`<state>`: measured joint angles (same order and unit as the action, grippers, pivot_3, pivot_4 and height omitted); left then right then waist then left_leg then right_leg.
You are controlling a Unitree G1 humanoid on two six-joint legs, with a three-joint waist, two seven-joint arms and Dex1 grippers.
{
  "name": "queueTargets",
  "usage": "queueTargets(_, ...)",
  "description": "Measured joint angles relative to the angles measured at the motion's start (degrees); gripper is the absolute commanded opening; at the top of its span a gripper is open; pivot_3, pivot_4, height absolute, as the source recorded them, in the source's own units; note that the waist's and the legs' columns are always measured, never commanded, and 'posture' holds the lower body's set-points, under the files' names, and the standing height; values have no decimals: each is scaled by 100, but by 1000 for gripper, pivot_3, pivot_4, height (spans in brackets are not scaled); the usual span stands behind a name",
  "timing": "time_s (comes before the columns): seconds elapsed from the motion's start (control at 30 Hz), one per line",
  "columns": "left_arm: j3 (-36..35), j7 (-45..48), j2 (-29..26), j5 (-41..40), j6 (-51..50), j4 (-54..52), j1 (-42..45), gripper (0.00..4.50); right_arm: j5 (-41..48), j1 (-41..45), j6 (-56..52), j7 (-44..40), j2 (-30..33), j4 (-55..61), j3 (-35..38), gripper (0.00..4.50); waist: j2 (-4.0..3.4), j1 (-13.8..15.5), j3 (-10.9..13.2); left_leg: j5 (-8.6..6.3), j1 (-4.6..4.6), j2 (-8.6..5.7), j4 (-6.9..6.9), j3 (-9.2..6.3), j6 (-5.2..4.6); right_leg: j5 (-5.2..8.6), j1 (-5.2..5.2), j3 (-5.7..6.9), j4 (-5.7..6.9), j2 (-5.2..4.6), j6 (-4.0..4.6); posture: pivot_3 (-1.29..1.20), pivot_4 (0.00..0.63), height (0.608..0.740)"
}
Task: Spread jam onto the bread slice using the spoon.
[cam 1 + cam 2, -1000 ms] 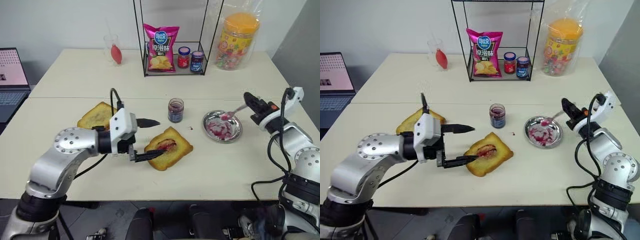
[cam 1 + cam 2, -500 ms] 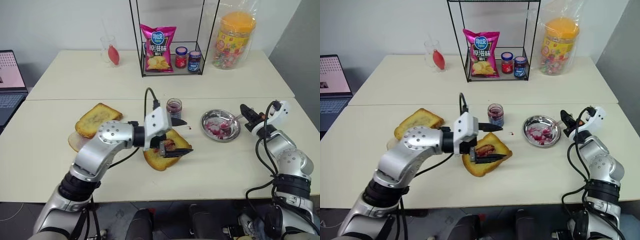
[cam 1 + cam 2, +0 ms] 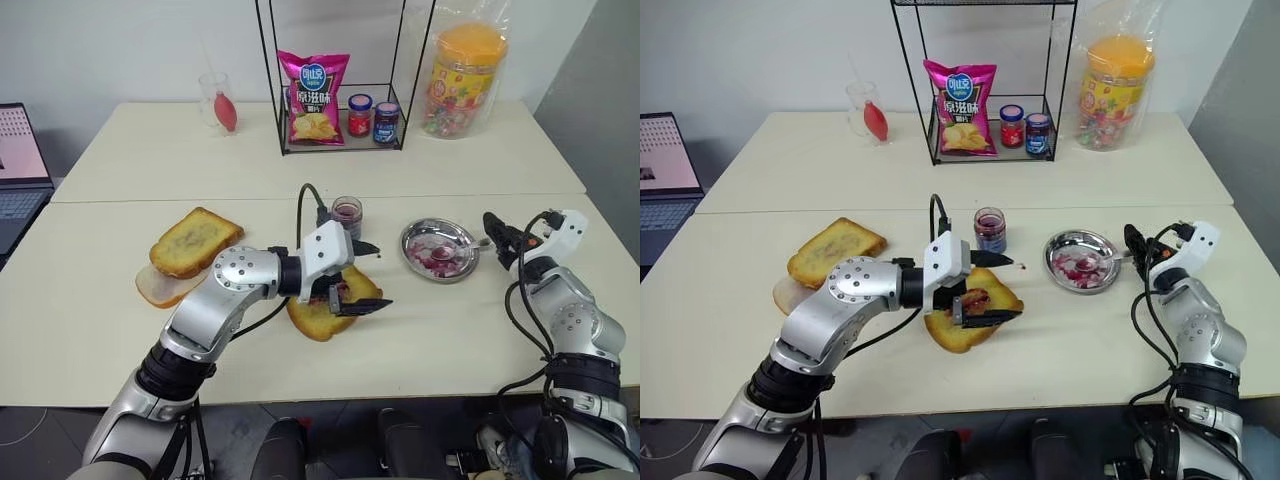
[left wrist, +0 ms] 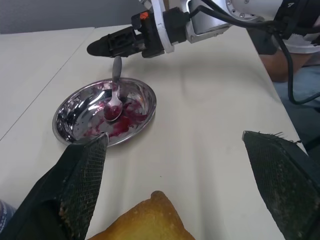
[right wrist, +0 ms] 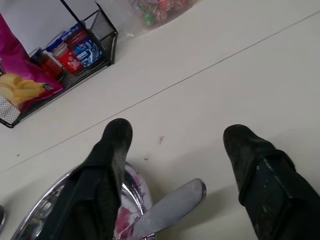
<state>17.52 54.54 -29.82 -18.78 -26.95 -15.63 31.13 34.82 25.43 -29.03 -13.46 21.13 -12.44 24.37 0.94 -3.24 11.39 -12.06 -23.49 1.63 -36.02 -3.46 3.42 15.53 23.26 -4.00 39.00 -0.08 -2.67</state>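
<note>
on the pale table (image 3: 90,330), seen from the head, the bread slice (image 3: 325,310) lies near the front middle with a streak of jam (image 3: 976,298) on its top. the left gripper (image 3: 365,278) hangs over it, fingers spread wide and holding nothing, likely placed to steady the toast. to the right sits the round steel dish (image 3: 412,243), smeared red, with the spoon (image 3: 462,247) resting in it, handle over the rim toward the right gripper (image 3: 498,240). a second toast (image 3: 195,240) lies well apart on the left, and an open jam jar (image 3: 347,217) stands just behind the slice.

from the left wrist, the spoon's bowl lies in the dish's jam and the table between dish and slice is bare, leaving free room to carry a load across.

from the right wrist, the two black fingers (image 5: 112,150) stand apart on either side of the spoon handle; they seem not to touch it, though the angle is poor. the wire rack (image 5: 102,37) stands well behind, out of the way.
</note>
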Motion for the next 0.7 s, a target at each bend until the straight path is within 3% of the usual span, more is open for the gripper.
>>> queueTargets(0.2, -331, -200, -61, 22, 9, 40, -1, 4500, -287, -17, 564, -80, 46, 245, -50, 3898, 0, -1, 0, 0, 4, 1, 1, 5, 0, 0, 0, -4, 0, 0, -1, 0, 150, 740)
queueTargets(0.43, -796, -395, -621, 180, -161, 31, -249, 4500, -293, -390, 440, -765, 501, 1146, -290, 3898, 0, 0, 0, 0, 5, 2, 2, 6, 0, 0, 0, -5, -1, 0, -1, 0, 150, 740)
queueTargets(0.5, -1078, -292, -1104, 164, -140, -132, -648, 4500, -78, -818, 121, -1500, 1122, 1837, -610, 3898, -10, -9, 6, -2, 6, 3, 7, 14, -1, 2, 5, -13, -1, -2, 1, 0, 150, 740)
queueTargets(0.6, -2031, 201, -2189, 89, -130, 51, -1443, 4500, 210, -1572, -280, -2984, 2677, 2902, -746, 3898, -13, -14, 12, -3, 6, 10, 17, 11, -4, 13, 11, -4, -3, 1, 13, 0, 150, 740)
queueTargets(0.7, -2636, 633, -2650, -129, -114, 9, -1877, 4500, 253, -1888, -302, -3910, 3476, 3354, -739, 3898, 0, 7, 6, -4, 17, 8, 11, 13, -3, 17, -7, -2, -9, -5, 17, 0, 150, 740)
